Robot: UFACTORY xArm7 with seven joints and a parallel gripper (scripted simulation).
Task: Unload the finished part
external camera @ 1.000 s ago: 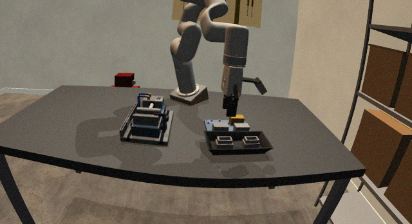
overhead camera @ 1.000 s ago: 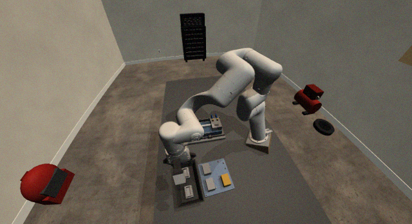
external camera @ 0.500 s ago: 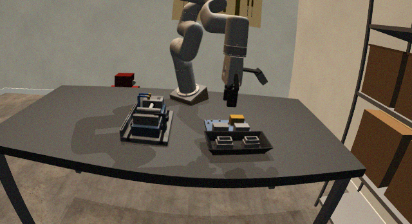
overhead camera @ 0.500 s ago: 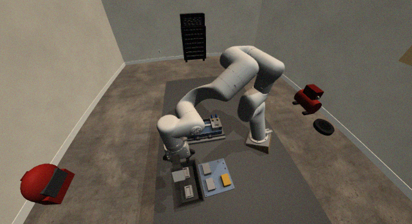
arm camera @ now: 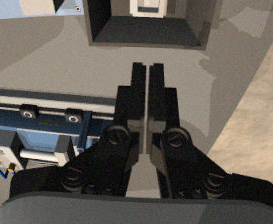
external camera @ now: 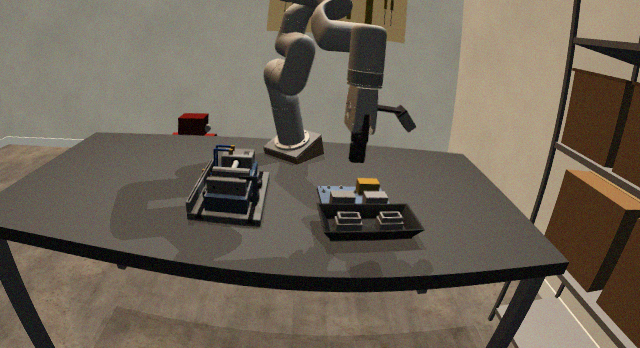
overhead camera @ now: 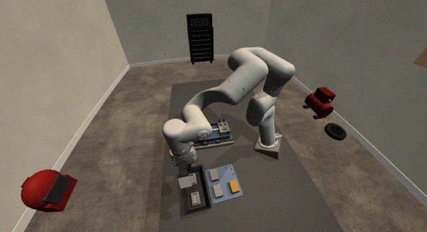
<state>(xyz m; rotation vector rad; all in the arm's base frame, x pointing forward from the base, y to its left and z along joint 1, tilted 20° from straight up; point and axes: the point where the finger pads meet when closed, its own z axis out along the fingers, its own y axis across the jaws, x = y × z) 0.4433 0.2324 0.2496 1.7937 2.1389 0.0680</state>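
Observation:
The dark outfeed tray (external camera: 371, 222) lies on the table, in front of a blue plate. Two grey parts lie flat on its floor with their pockets up, one on the left (external camera: 348, 219) and one on the right (external camera: 390, 218). The blue and grey vise (external camera: 227, 188) stands to the left of the tray; it also shows in the wrist view (arm camera: 40, 143). My gripper (external camera: 357, 150) hangs well above the table behind the tray. Its fingers are shut together with nothing between them.
The blue plate (external camera: 357, 196) behind the tray carries two grey blanks and an orange block (external camera: 367, 182). The arm's base (external camera: 292, 148) stands at the back of the table. A shelf with brown boxes (external camera: 600, 188) stands to the right of the table.

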